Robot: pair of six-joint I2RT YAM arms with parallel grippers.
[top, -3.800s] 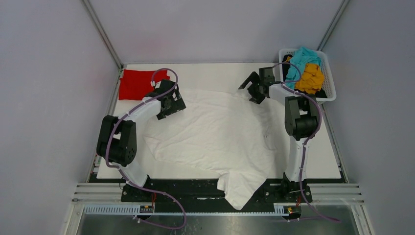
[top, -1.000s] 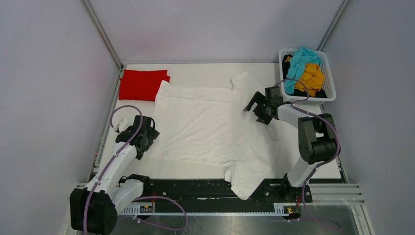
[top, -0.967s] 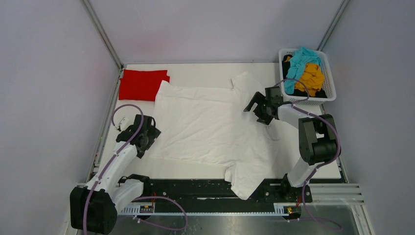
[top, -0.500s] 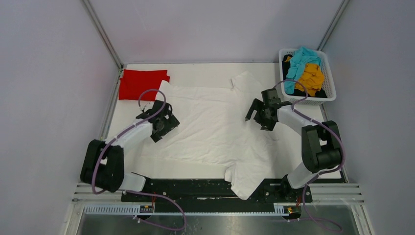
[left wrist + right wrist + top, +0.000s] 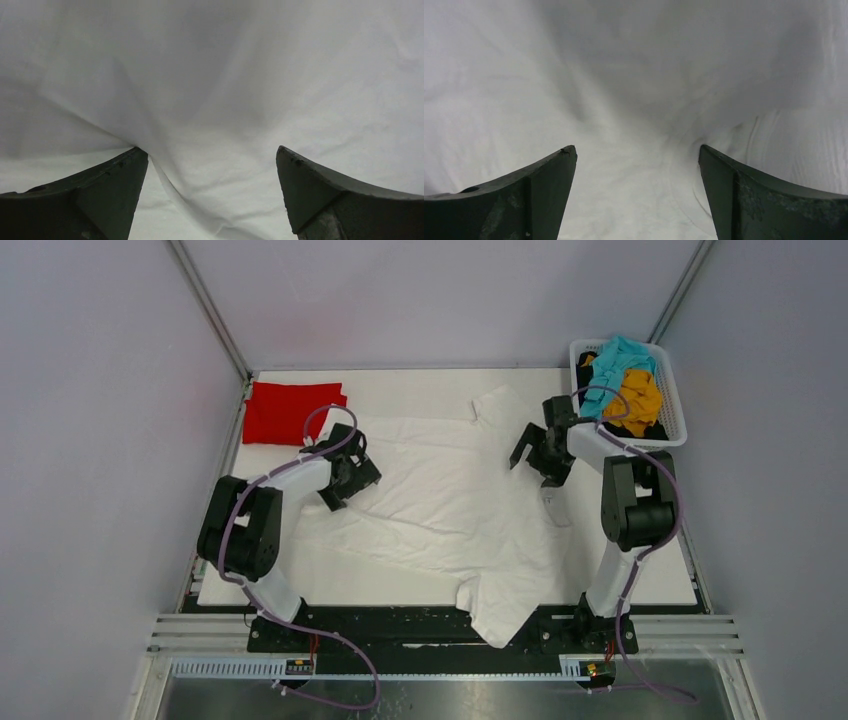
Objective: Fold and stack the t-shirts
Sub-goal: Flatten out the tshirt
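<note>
The large white t-shirt (image 5: pixel 450 505) lies spread over the middle of the table, with one part hanging over the near edge. A folded red t-shirt (image 5: pixel 288 410) lies at the far left corner. Teal (image 5: pixel 612 362), mustard-yellow (image 5: pixel 637 397) and black shirts sit in the basket. My left gripper (image 5: pixel 352 480) is open over the white shirt's left part; white cloth (image 5: pixel 210 110) with a crease fills its wrist view. My right gripper (image 5: pixel 530 455) is open over the shirt's right part, and its wrist view shows white cloth (image 5: pixel 634 110) between the jaws.
The white lattice basket (image 5: pixel 672 432) stands at the far right corner. Grey walls close the table in at the left, back and right. A black rail (image 5: pixel 400 625) runs along the near edge, with the arm bases on it.
My left gripper has moved from the near left edge forward and right onto the white shirt. My right gripper has moved a little toward the far side. The shirt's left side now shows creases.
</note>
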